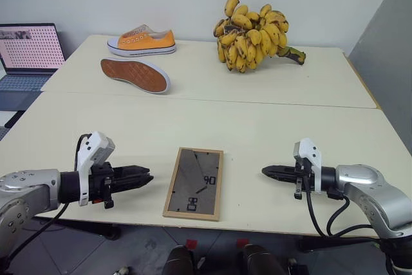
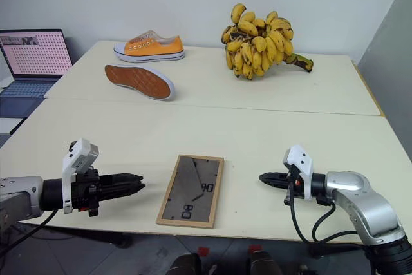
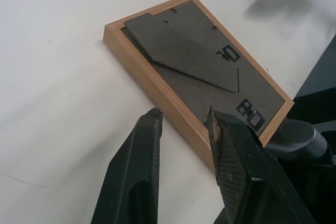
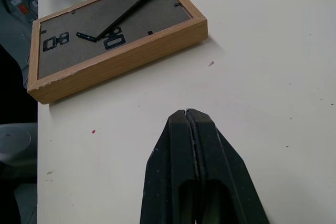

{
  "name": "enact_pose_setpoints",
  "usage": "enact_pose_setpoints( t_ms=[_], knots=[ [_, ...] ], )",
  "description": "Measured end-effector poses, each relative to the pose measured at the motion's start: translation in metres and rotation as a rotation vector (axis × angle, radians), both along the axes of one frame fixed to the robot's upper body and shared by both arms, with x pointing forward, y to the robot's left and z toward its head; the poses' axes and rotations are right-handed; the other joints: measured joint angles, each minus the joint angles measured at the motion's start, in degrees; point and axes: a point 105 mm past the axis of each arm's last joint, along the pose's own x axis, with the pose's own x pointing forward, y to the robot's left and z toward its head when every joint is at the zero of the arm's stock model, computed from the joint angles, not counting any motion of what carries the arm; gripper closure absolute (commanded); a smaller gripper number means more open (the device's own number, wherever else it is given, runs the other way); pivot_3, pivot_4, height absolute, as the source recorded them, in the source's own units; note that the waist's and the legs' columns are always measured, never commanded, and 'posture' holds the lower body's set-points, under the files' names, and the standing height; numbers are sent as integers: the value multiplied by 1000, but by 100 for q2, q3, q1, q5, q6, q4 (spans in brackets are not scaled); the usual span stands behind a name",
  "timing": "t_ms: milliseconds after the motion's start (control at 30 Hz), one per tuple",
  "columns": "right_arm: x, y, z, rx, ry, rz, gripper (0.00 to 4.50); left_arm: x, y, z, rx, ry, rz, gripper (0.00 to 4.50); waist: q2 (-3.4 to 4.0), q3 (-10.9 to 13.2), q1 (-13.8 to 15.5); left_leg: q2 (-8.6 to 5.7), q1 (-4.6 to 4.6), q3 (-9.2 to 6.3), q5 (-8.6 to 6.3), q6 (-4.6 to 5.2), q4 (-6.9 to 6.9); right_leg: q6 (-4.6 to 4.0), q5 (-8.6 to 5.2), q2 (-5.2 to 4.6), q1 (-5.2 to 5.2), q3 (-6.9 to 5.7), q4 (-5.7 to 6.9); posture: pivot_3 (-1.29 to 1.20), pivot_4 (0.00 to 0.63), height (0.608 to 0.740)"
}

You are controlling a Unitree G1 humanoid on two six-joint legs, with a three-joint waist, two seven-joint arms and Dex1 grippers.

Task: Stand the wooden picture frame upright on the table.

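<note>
Wooden picture frame (image 1: 194, 183) lies flat, back side up, on the table (image 1: 257, 127), close to the table's near edge and on the near side of the seam (image 1: 212, 98) between the two sections. Dark backing board faces up; the easel stand panel (image 3: 178, 51) is partly raised off it, and two black hanger clips (image 4: 84, 38) show on the backing. Left gripper (image 1: 147, 177) sits to the left of the frame, near it but not touching, fingers pointed toward the frame's long left side; the jaws are parted with a clear gap and nothing between them, and in the left wrist view the fingertips (image 3: 152, 121) hover just off the frame's wooden edge. Right gripper (image 1: 267, 172) sits to the right of the frame, a bit farther off, pointing at the frame's right side; its jaws are pressed fully together, holding nothing, with bare tabletop between the tip and the frame. Beyond the seam from the frame: a banana bunch (image 1: 252, 35) far right, an orange sneaker (image 1: 141, 41) upright far left, and a second sneaker (image 1: 134, 75) lying on its side, sole showing, nearer the seam. Open laptop (image 1: 27, 56) sits off the table's left edge, well apart from the frame.
</note>
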Motion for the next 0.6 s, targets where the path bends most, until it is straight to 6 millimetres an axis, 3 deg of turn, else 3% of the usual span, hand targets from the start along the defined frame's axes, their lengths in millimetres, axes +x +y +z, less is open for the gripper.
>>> enact_pose_setpoints(
  t_ms=[233,367,467,600],
  knots=[
    [-1,2,-1,0,5,8,4500,1,1,0,12,-13,3,3005,0,0,0,0,0,0,0,0,0,0,0,0,0,0,0,0,150,740],
    [0,3,-1,1,1,11,4500,1,1,0,11,-12,4,3636,0,0,0,0,0,0,0,0,0,0,0,0,0,0,0,0,150,740],
    [0,4,-1,4,3,10,4500,0,1,-1,8,-8,4,4376,0,0,0,0,0,0,0,0,0,0,0,0,0,0,0,0,150,740],
    [1,4,-2,3,2,9,4500,-1,1,-2,2,0,2,4447,0,0,0,0,0,0,0,0,0,-1,0,0,0,0,0,0,150,740]
  ],
)
